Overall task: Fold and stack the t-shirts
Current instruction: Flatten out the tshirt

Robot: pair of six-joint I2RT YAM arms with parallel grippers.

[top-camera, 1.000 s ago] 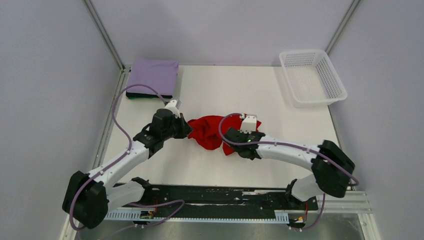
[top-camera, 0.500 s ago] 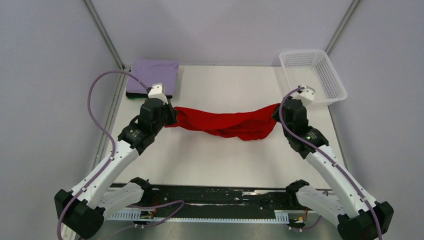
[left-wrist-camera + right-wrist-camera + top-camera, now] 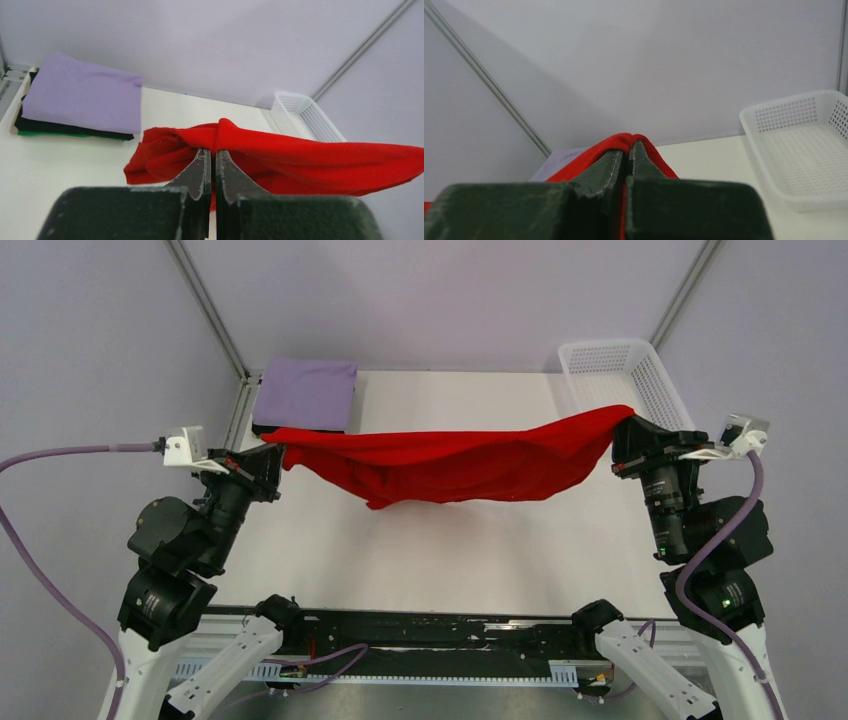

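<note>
– Above the counter (image 3: pixel 450 560), the red t-shirt (image 3: pixel 450 465) hangs stretched out between the two tools, sagging in the middle.

– Where exactly does each tool sit on it?

– One at each end. The left tool (image 3: pixel 272 455) is clamped on the shirt's left tip and the right tool (image 3: pixel 620 432) on its right tip. Each wrist view shows the fingers pressed together with a red fold pinched between them.

– Does the cloth touch the counter?

– Both ends are held up. Whether the lowest fold brushes the surface I cannot tell.

– And the other shirts?

– The lavender t-shirt (image 3: pixel 305 392) lies folded on top of the dark t-shirt (image 3: pixel 60 128) at the far left corner, just beyond the left tool. The white mesh basket (image 3: pixel 605 344) sits at the far right corner, behind the red shirt's right end.
</note>
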